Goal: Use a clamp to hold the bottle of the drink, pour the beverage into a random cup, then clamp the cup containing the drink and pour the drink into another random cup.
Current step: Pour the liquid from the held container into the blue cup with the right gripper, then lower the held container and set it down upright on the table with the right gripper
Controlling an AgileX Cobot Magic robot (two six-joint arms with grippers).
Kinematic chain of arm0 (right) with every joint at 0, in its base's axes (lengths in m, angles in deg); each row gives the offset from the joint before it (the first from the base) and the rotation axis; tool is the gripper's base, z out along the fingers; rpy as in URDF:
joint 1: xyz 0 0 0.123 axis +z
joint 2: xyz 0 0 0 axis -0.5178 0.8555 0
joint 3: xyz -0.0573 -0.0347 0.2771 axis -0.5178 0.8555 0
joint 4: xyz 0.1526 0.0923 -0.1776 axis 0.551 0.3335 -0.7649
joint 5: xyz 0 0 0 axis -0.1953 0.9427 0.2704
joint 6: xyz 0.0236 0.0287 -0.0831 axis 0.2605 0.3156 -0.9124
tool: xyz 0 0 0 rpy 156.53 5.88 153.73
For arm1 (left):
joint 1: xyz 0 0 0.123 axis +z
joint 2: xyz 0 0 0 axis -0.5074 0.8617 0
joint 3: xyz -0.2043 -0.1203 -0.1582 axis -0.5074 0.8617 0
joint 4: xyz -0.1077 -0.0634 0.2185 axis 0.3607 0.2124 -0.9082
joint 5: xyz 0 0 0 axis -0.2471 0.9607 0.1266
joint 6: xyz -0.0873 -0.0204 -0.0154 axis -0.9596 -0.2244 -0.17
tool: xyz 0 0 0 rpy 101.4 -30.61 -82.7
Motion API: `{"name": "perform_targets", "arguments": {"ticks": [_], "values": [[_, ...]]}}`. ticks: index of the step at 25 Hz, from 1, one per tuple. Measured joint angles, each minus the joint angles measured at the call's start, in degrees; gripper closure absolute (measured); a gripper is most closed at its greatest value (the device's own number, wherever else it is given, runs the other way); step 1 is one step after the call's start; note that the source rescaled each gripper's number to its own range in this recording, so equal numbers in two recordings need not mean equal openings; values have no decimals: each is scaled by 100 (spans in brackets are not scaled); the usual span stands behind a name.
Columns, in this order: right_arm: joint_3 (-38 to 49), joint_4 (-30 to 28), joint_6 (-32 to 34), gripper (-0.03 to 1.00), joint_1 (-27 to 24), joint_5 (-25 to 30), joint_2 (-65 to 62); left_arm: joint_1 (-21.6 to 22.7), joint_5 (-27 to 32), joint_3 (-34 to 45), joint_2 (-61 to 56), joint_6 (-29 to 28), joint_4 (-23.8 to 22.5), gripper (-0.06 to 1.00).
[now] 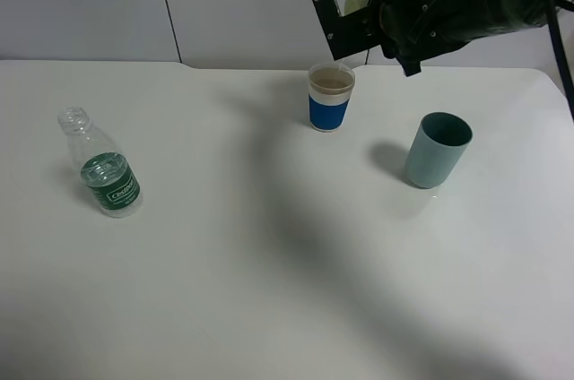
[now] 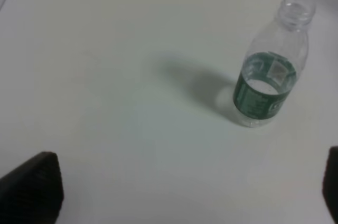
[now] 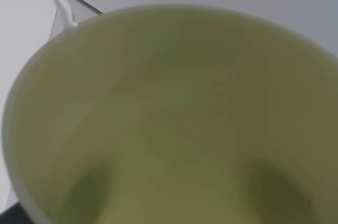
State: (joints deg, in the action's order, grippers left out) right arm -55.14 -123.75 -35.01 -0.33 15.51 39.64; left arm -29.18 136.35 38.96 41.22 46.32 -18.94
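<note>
My right end effector (image 1: 359, 17): clenched, apparently on pale cup (image 3: 169, 118), tipped above blue-banded paper cup (image 1: 330, 96) to pour.
My left end effector (image 2: 182, 187): released; bottle (image 2: 269, 84) stands apart.

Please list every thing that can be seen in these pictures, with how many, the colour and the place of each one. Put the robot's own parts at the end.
table: one, white, under everything
bottle: one, clear with green label, no cap, upright on the table's left
paper cup: one, white with blue band, far middle of the table
tumbler: one, teal-green, on the right, apart from the paper cup
wall: pale grey panels, behind the table
right arm: one, black, upper right, reaching toward the paper cup
right claw: one, at that arm's tip, shut
left claw: one, dark fingers, open, empty, near the bottle
</note>
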Motion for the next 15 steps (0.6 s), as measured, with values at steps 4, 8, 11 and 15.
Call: {"name": "perform_targets", "arguments": {"ticks": [4,8,11,15], "values": [[0,0,625,97,0,0,0,0,0,0,0,0,0,-6],[0,0,2206,97,0,0,0,0,0,0,0,0,0,-6],[0,-40,3841,97,40,181,0,0,0,0,0,0,0,-6],[0,-40,5558,97,116,495,-18,0,0,0,0,0,0,-6]]}}
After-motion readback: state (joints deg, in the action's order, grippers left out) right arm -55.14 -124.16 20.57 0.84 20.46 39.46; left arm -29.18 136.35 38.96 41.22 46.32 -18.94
